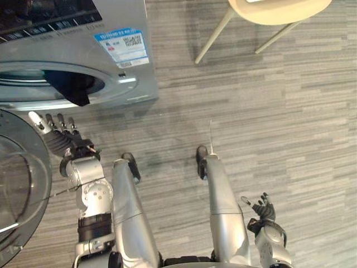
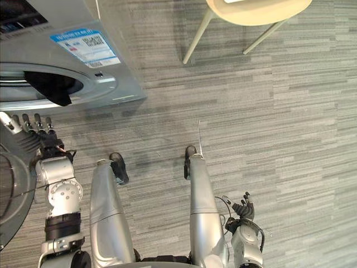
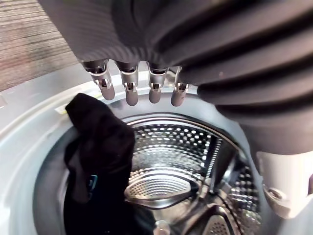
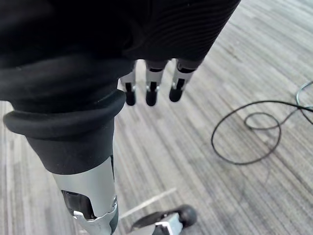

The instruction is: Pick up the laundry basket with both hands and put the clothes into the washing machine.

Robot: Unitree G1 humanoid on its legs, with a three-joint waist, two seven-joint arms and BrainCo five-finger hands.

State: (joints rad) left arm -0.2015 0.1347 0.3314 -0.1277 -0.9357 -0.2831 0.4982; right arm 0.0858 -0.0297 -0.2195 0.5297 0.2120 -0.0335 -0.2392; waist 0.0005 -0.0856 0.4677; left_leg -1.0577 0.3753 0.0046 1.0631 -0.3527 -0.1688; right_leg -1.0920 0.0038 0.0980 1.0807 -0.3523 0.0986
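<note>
Cloth (image 3: 100, 147), limp black, hangs at perforated steel drum (image 3: 171, 164); left hand (image 1: 56, 131), right hand (image 1: 261, 209): fingers straight, empty.

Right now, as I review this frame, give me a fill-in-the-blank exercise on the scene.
The door of the washing machine is ____.
A ____ garment hangs at the rim of its drum.
The left hand, fingers straight, holds ____.
The right hand hangs above the grey ____.
Missing words: open; black; nothing; floor.
</note>
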